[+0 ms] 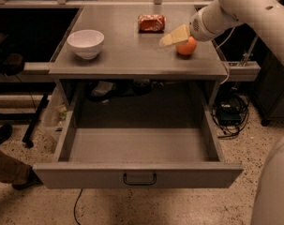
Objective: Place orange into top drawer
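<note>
At the far left a person's trouser leg (8,168) shows on the speckled floor, at about 8 o'clock from the bench (132,60). On the bench top a white bowl (85,42) stands at 9 o'clock. A red and white drink can (151,22) lies near the back edge, around 12 o'clock. The gripper (174,35) reaches in from the right, low over the top, between the can and the orange (187,46). It hovers over the orange's 10 o'clock side. Whether its jaws are open or closed cannot be told. The orange sits at 3 o'clock on the bench, well apart from the bowl. The top drawer (188,175) is pulled fully out at 6 o'clock, below the bench, its bare grey floor in view. Cables (228,114) lie on the floor at 4 o'clock.
</note>
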Robot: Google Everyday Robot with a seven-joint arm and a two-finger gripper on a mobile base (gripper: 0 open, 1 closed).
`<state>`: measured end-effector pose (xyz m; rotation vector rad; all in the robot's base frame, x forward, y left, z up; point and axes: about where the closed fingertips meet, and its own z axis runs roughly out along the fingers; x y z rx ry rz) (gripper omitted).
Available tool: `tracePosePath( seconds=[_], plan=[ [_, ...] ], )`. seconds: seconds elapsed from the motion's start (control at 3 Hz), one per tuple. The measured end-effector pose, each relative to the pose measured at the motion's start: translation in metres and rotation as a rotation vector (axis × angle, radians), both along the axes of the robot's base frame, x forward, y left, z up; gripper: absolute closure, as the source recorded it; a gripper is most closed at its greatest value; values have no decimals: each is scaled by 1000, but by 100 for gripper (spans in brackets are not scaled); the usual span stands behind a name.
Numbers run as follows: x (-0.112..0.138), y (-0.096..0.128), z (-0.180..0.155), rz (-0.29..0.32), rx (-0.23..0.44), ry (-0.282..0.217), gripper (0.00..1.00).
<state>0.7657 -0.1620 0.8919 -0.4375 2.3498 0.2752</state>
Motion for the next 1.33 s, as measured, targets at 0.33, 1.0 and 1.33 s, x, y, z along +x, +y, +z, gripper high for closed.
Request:
tracePosePath(
  seconds=[0.33,1.0,1.33],
  plan=[
    [18,4,-8,-7,22,-8,0],
    [44,18,-23,10,52,1,19],
    [48,24,-29,32,55,9,42]
  ],
)
